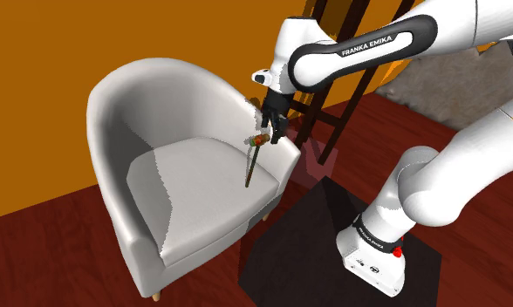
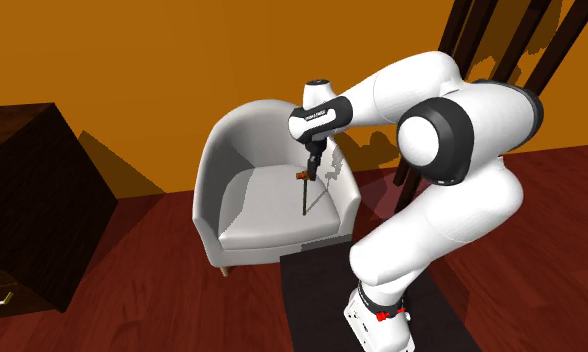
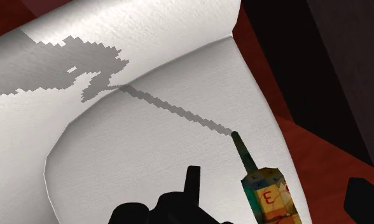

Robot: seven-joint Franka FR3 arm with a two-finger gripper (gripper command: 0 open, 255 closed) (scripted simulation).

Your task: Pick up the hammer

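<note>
The hammer stands nearly upright in a white armchair. Its thin dark handle tip rests on the seat, and its red and green head lies near the inner side of the armrest. My gripper hangs just above the head. In the wrist view my gripper is open, and the fingers stand apart on either side of the head without touching it. In the second exterior view my gripper is over the hammer at the chair's right side.
The armchair's armrest and curved back close in around the seat. A dark wooden frame stands behind the chair. A dark cabinet is at the second exterior view's left. An orange wall rises over the dark red floor.
</note>
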